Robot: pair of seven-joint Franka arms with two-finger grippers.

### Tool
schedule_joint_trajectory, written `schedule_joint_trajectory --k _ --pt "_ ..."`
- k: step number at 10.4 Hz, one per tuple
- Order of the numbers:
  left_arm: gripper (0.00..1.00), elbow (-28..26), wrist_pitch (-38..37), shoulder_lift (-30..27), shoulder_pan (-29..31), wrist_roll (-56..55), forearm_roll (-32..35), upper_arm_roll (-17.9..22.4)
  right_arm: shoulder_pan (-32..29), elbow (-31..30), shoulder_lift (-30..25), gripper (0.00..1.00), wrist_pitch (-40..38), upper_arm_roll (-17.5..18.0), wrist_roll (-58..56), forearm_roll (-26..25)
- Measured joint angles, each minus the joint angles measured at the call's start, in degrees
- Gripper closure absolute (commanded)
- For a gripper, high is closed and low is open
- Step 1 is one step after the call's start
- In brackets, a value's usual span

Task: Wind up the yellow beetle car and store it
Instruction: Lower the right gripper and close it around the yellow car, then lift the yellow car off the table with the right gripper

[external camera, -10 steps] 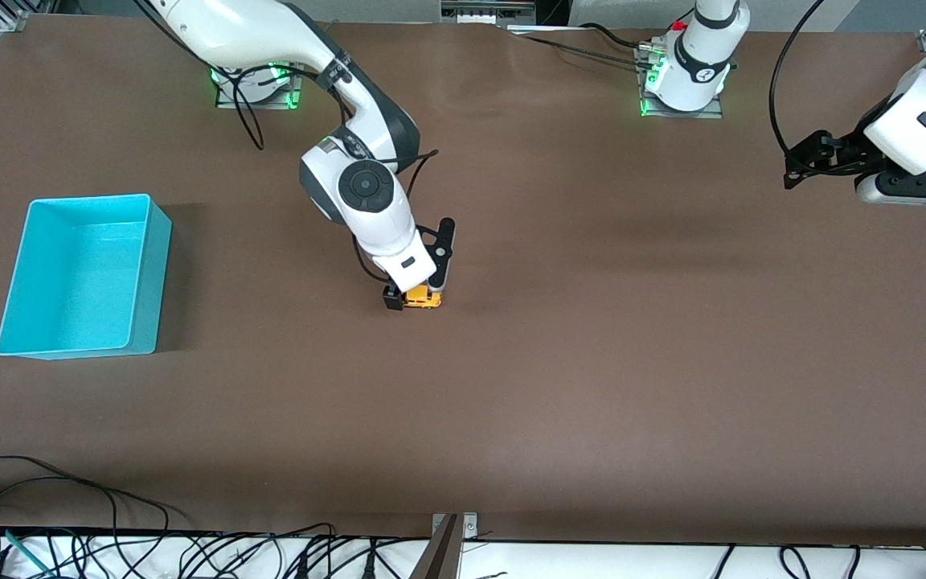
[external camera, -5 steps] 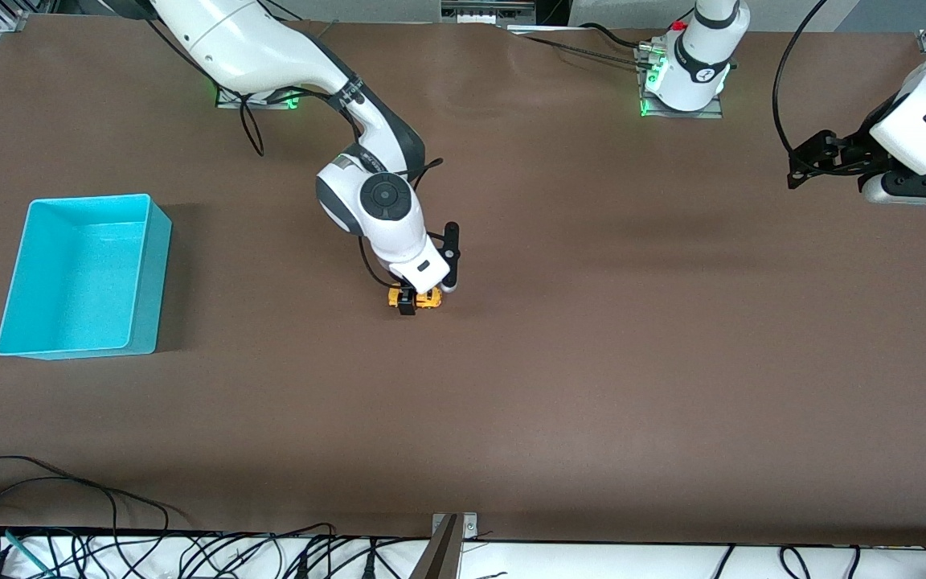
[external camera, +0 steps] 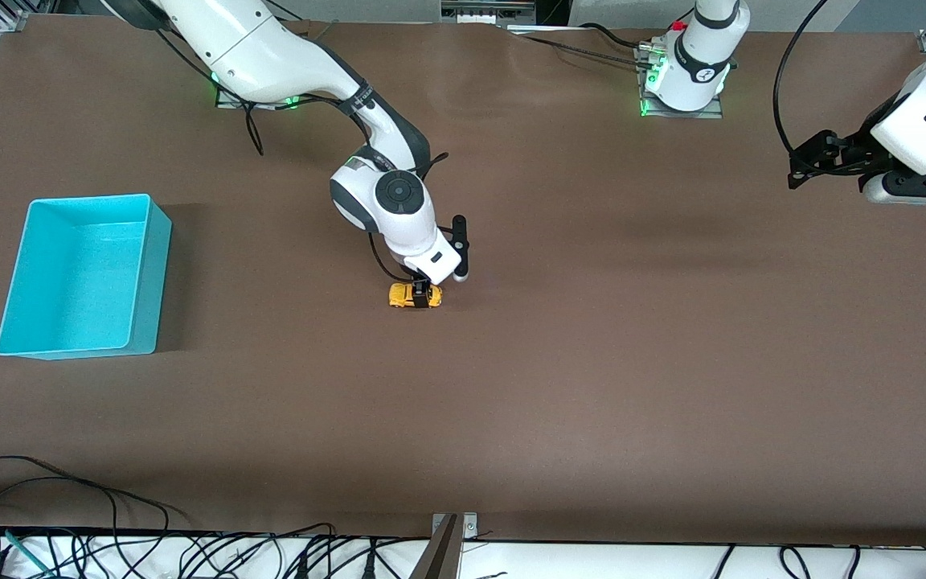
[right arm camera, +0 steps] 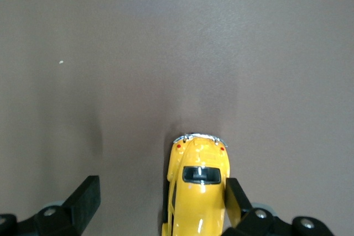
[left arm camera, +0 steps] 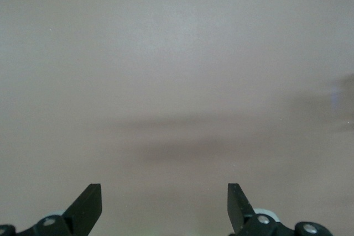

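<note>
Right gripper point(external camera: 424, 294) has come down over the yellow beetle car point(external camera: 414, 295) mid-surface; jaws wide, 1 finger touching the car, likely for a pull-back wind. Left gripper point(left arm camera: 165, 205) waits, jaws open, empty, near its own end's edge.

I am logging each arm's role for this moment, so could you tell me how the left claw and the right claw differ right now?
The right claw is low over the yellow beetle car mid-table; the left claw hangs over bare table at its own arm's end, waiting. In the right wrist view one finger is beside the car, the other stands apart; the left claw has nothing between its fingers. Both are open.
</note>
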Motion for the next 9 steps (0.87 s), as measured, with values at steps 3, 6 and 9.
schedule_joint_trajectory --k 3,6,9 --pt "0.00 0.1 0.0 0.0 0.2 0.0 0.0 0.0 -0.4 -0.2 0.0 0.00 0.6 -0.1 0.0 -3.2" --pt "0.00 0.1 0.0 0.0 0.2 0.0 0.0 0.0 -0.5 -0.7 0.5 0.00 3.3 -0.3 0.0 -4.9" --pt "0.00 0.1 0.0 0.0 0.2 0.0 0.0 0.0 -0.7 -1.6 2.1 0.00 6.3 -0.9 0.2 -5.7"
